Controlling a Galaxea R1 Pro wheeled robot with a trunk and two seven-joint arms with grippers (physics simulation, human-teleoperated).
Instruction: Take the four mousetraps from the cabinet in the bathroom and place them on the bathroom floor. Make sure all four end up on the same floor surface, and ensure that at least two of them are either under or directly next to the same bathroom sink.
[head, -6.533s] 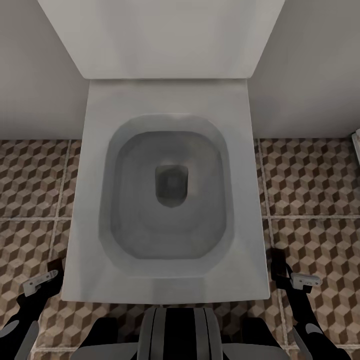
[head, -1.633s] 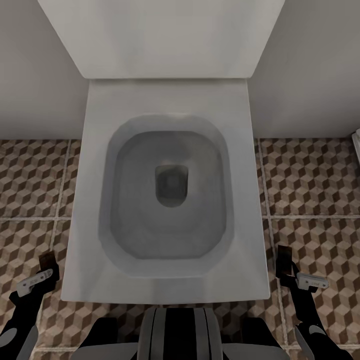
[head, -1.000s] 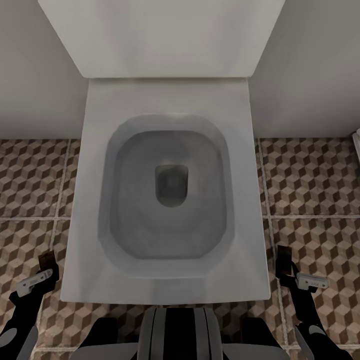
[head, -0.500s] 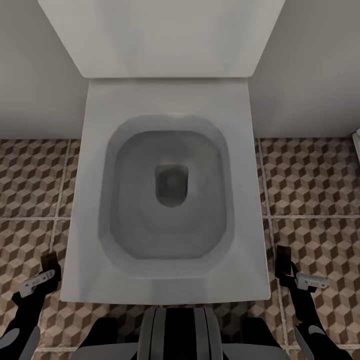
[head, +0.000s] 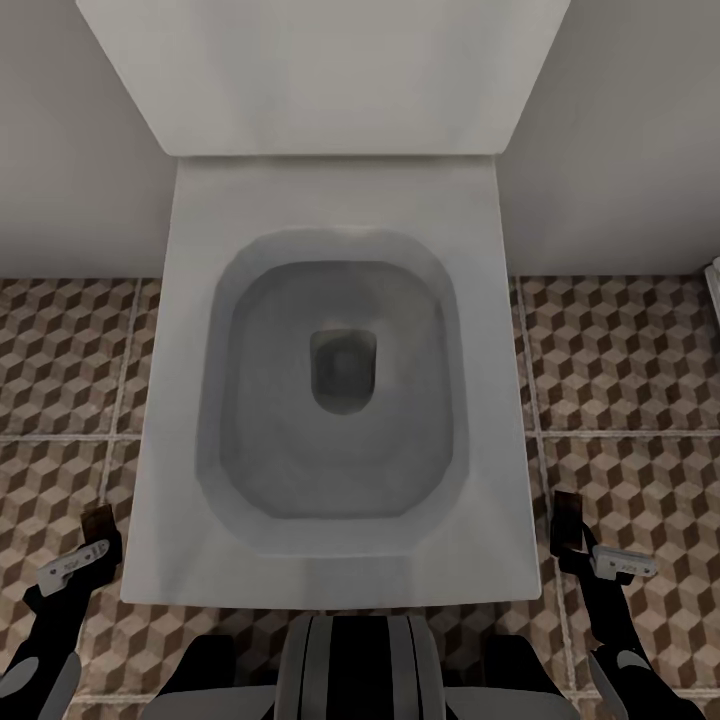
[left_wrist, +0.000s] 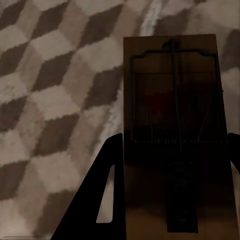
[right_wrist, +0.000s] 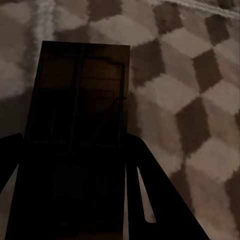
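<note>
Jaws of the left gripper (left_wrist: 172, 175) are pinched on one mousetrap (left_wrist: 172, 95), those of the right gripper (right_wrist: 75, 185) on another (right_wrist: 80, 95). Both are held above the bathroom floor (head: 620, 370), flanking the toilet (head: 335, 380); none is judged placed yet.

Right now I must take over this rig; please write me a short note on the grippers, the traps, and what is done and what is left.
Left gripper: shut on a mousetrap, held above the floor beside the toilet.
Right gripper: shut on a second mousetrap, also above the tiles, on the toilet's other side.
Done: two traps are in hand, neither is set down yet.
Left: place both on the floor, at least two traps under or next to one sink, then bring the other two. I see no sink or cabinet from here; the robot faces the toilet.
</note>
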